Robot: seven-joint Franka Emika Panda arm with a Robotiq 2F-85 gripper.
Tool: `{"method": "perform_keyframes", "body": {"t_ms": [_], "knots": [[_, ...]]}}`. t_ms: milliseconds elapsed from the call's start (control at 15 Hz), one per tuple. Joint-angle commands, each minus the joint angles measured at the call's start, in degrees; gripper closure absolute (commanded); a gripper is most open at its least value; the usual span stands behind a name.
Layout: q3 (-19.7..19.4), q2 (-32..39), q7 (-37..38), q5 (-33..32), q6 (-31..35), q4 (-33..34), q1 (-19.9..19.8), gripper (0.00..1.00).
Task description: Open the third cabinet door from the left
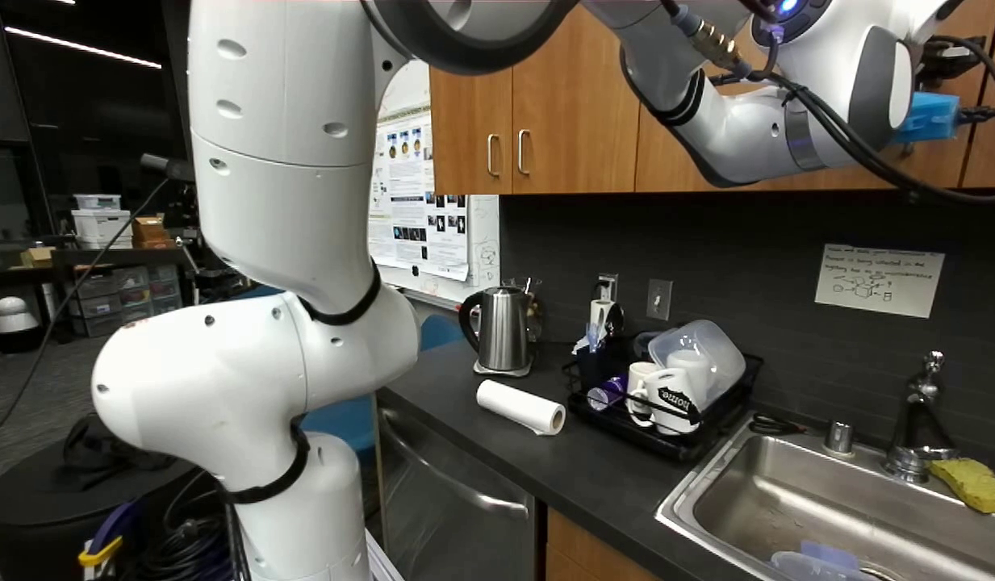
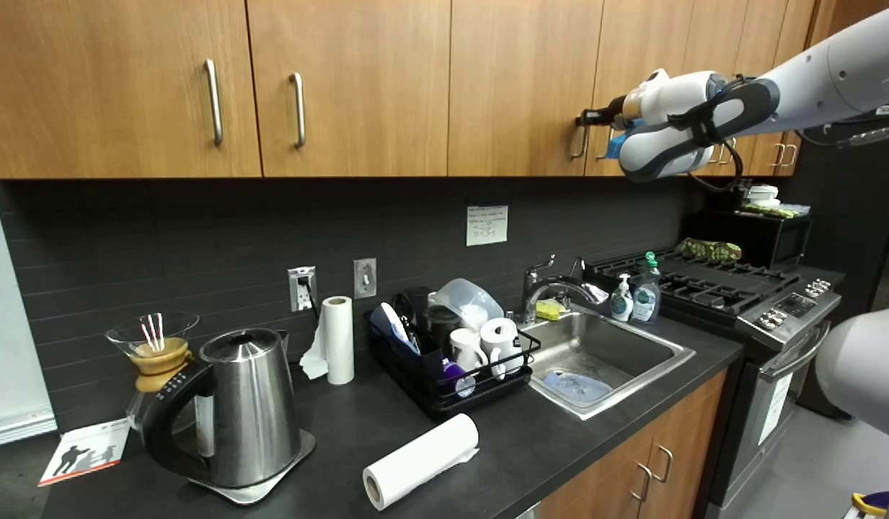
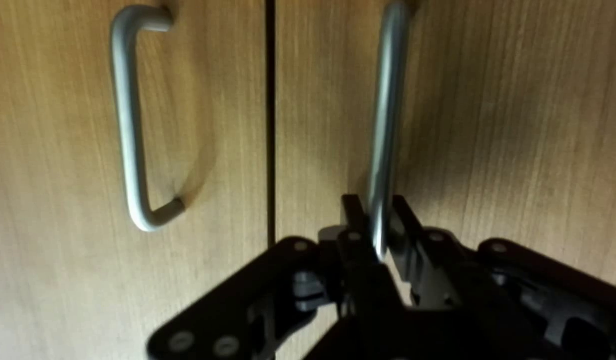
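Gripper [image 3: 376, 202] clamped on the bar handle [image 3: 387, 110], jaws tight on both sides, near one end; in an exterior view that end reads as the upper one, so wrist view is likely upside down. Grip zone dark, but no clear gap shows beside the metal. Across the seam [image 3: 271, 125], the neighbouring handle [image 3: 130, 130] hangs free, untouched. Gripped one sits by the right-hand edge of the third door [image 2: 523, 79], upper row; that door looks flush with the second door [image 2: 350, 79], so judged closed, pull not yet done. Handling, my guess: bar handle stiff, smooth, won't bend, may let the grip slide lengthwise if the pull slants. Third door likely rigid, moderate weight, easy to swing, not fragile, though its finish could scratch. Probably swings from its left edge, so draw outward first, then arc left. Any straight stretch is fine to hold; mid-length would share load better, but this spot looks usable. Outward again: arm [image 2: 819, 83] extends from the right in an exterior view. Below, dish rack [image 2: 487, 396] and sink [image 2: 640, 384] on the counter [image 2: 343, 418], well apart from the door, likely outside its swing.
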Motion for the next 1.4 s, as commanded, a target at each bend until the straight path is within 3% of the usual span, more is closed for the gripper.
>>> {"method": "perform_keyframes", "body": {"t_ms": [0,667,1333], "knots": [[-1.73,-2.72,0.42,3.34,0.24,0.52,-0.57,0.96],[-0.89,-2.21,-2.74,5.11,0.18,0.89,-0.47,0.96],[-4.07,-7.36,-2.82,11.21,0.28,-1.09,0.37,0.96]]}}
